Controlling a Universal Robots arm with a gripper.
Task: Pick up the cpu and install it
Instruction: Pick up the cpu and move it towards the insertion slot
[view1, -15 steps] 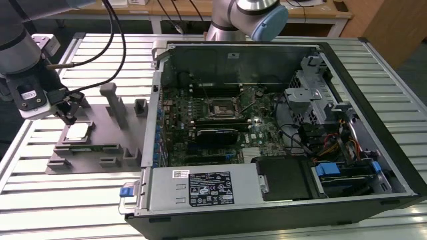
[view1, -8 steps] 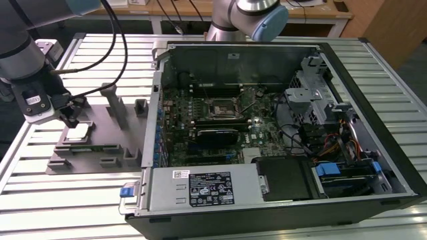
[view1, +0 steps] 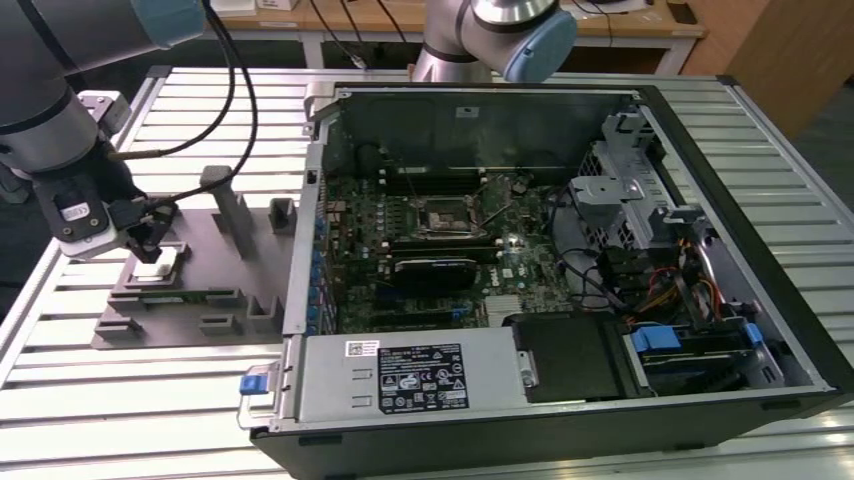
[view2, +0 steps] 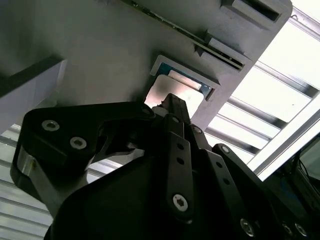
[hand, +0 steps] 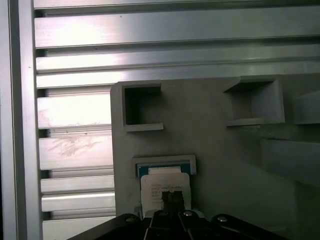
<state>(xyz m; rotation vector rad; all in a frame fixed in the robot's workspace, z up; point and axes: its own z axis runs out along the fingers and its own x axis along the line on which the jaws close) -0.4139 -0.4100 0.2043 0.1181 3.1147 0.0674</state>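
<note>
The cpu (hand: 165, 181) is at the exterior view's left of the slatted desk (view1: 147, 410), beside the open computer case (view1: 534, 120), lying flat in a pocket of the grey fixture plate (view1: 187, 300). The end effector (hand: 170, 198) hangs right over it, fingers drawn together, tips at its shiny top

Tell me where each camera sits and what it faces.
Exterior view: off the arm, looking down on the open computer case and grey fixture; arm at the exterior view's left.
First wrist view: on the arm, looking past the pincer at the cpu.
Second wrist view: on the arm, close behind the pincer.
Both wrist views share pincer and cpu.
</note>
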